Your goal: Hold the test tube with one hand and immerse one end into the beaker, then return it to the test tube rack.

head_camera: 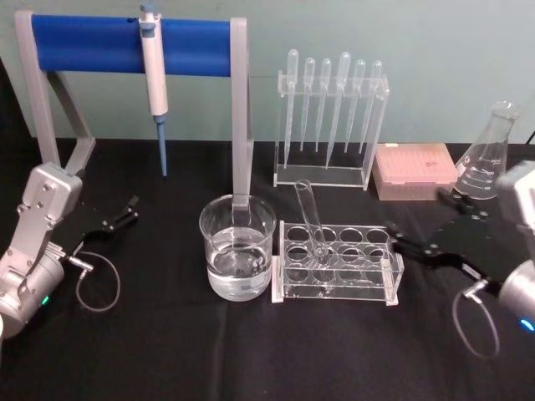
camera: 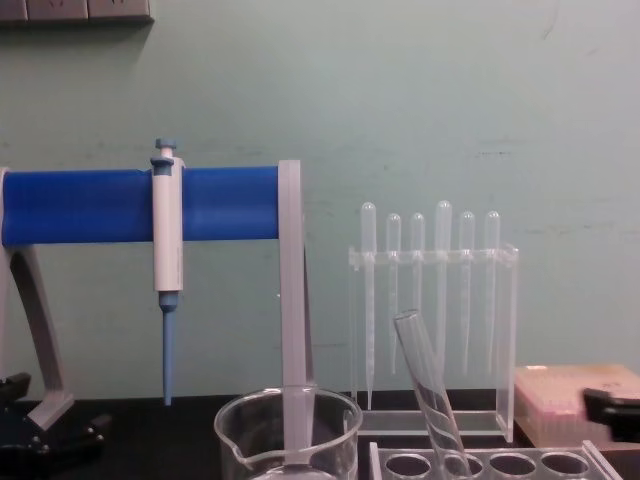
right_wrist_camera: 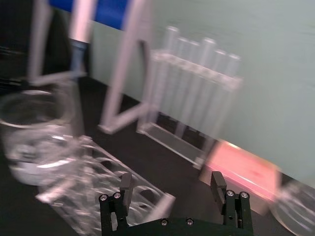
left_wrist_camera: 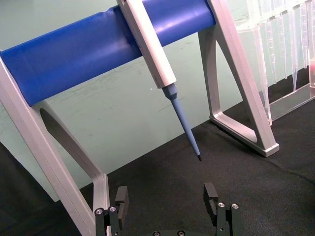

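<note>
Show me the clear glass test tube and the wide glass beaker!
clear glass test tube (head_camera: 312, 219), head view, its leaning middle.
wide clear glass beaker (head_camera: 241, 237), head view, its front wall.

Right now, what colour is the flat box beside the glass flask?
The box is pink, clearest in the head view.

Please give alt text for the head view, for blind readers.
A test tube leans in the clear rack beside a beaker of clear liquid. The open right gripper hovers right of the rack; the left gripper is far left.
</note>
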`<move>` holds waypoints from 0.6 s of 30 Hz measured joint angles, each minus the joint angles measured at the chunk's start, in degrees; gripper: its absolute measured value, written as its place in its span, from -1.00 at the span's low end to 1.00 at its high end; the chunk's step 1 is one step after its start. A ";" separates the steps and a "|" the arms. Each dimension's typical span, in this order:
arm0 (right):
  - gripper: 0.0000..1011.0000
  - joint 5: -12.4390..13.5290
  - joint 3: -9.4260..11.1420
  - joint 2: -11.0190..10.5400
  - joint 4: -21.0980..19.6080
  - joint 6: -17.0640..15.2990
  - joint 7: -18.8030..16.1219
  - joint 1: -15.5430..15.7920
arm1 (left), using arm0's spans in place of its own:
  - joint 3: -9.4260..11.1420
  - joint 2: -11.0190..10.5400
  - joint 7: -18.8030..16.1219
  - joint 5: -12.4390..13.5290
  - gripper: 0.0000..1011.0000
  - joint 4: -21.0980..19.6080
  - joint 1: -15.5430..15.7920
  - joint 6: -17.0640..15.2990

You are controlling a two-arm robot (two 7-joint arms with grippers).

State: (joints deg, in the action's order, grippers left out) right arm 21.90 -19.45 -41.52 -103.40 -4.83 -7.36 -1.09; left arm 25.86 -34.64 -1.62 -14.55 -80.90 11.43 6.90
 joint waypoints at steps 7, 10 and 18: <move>0.98 0.44 -3.38 1.59 0.23 -3.94 -7.39 -5.49 | 0.00 0.00 0.00 0.00 0.98 0.00 0.00 0.00; 0.98 -0.54 -5.64 3.78 2.18 -5.64 -10.09 -8.94 | 0.00 0.00 0.00 0.00 0.98 0.00 0.00 0.00; 0.98 -2.39 -8.14 7.39 4.55 -8.01 -13.02 -13.08 | 0.00 0.00 0.00 0.00 0.98 0.00 0.00 0.00</move>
State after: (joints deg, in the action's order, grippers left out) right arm 19.51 -27.59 -34.13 -98.85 -12.84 -20.38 -14.17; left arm 25.86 -34.64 -1.62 -14.55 -80.90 11.43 6.90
